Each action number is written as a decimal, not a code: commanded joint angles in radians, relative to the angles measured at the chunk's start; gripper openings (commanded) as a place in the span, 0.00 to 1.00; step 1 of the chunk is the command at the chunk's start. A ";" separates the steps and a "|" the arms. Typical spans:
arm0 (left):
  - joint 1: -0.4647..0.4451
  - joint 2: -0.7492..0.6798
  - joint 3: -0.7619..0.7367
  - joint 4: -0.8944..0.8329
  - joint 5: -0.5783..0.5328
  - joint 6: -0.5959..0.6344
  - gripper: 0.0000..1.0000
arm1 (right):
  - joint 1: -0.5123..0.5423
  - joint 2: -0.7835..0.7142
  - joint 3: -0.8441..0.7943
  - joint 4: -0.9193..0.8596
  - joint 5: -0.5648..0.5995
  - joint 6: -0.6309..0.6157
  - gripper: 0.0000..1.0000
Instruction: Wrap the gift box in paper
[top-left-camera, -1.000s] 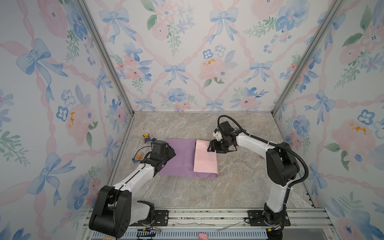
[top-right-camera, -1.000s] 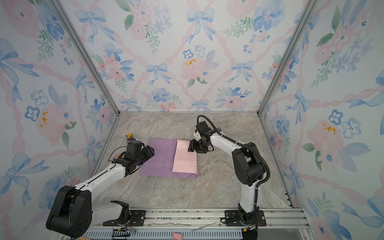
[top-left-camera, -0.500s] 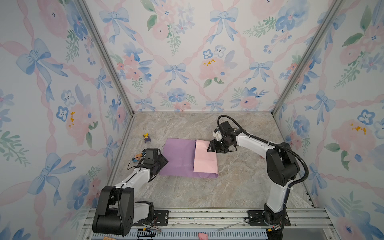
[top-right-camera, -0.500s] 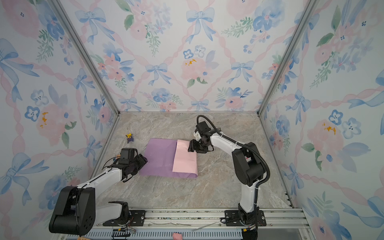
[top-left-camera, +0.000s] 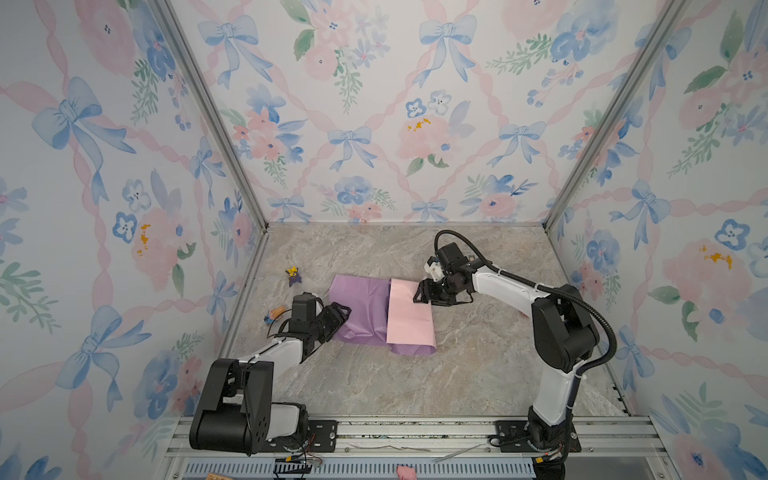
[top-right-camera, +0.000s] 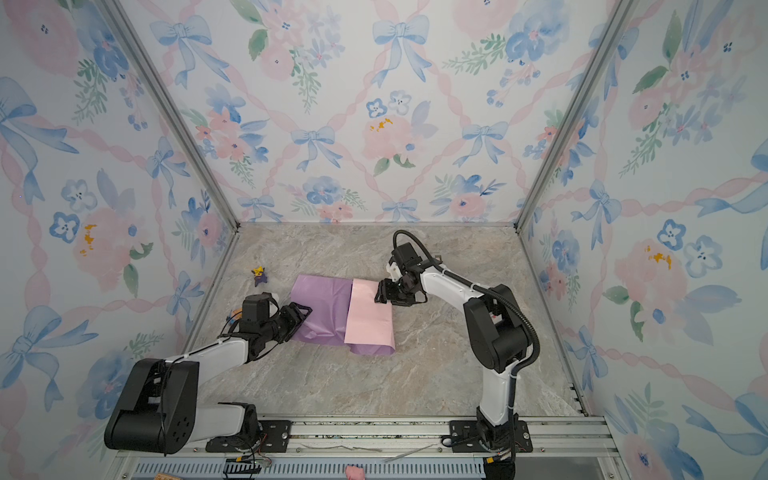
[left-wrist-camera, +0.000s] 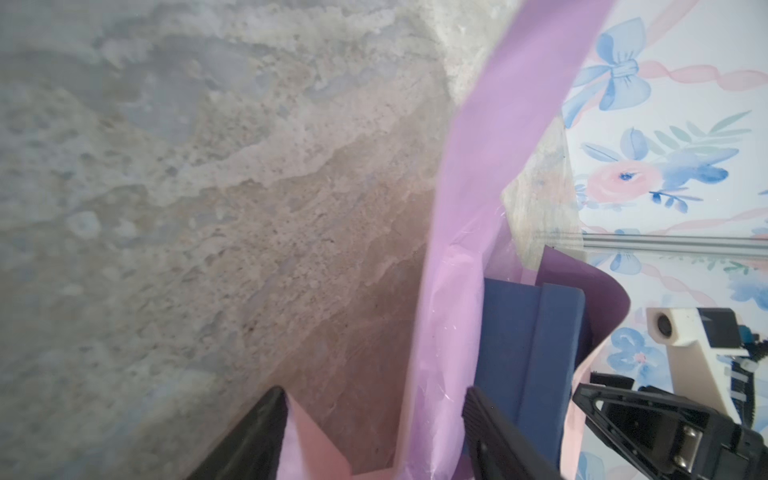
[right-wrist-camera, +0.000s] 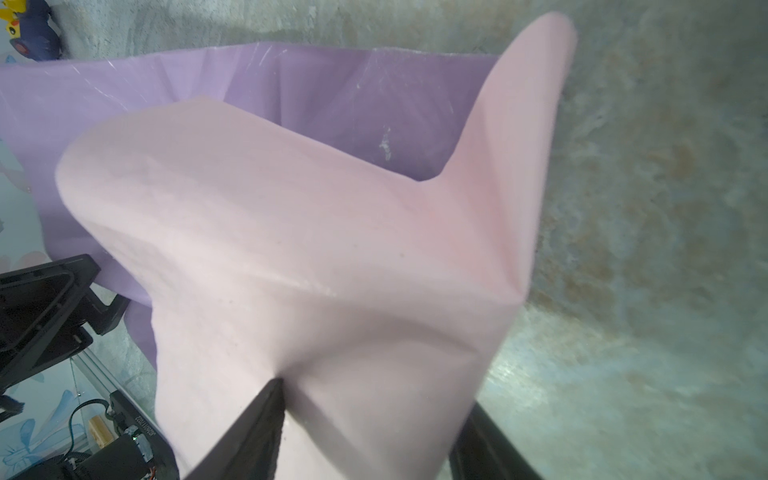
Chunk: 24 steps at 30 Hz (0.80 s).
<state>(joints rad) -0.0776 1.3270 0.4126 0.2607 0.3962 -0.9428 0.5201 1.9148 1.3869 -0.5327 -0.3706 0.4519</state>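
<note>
Both have jaws apart; the left gripper (top-left-camera: 341, 312) should pinch the paper (top-left-camera: 365, 303) beside the box (left-wrist-camera: 528, 340) while the right gripper (top-left-camera: 420, 293) presses it.

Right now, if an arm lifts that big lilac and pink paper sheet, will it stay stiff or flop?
Probably floppy: the thin lilac and pink paper sheet bows and puckers where raised. Likely light: its pink flap stands up curved. Creases on the lilac face suggest it marks easily.
</note>
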 joint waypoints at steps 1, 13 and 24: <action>0.001 -0.007 0.039 0.047 0.058 0.089 0.71 | 0.014 0.009 -0.025 -0.023 0.034 -0.006 0.62; 0.062 0.028 0.190 -0.329 -0.169 0.240 0.71 | 0.014 -0.002 -0.040 -0.031 0.046 -0.006 0.62; 0.114 -0.186 0.032 -0.537 -0.208 0.098 0.71 | 0.017 0.001 -0.029 -0.035 0.039 -0.012 0.62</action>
<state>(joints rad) 0.0284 1.1618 0.4778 -0.1844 0.1944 -0.8009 0.5209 1.9102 1.3800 -0.5266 -0.3695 0.4519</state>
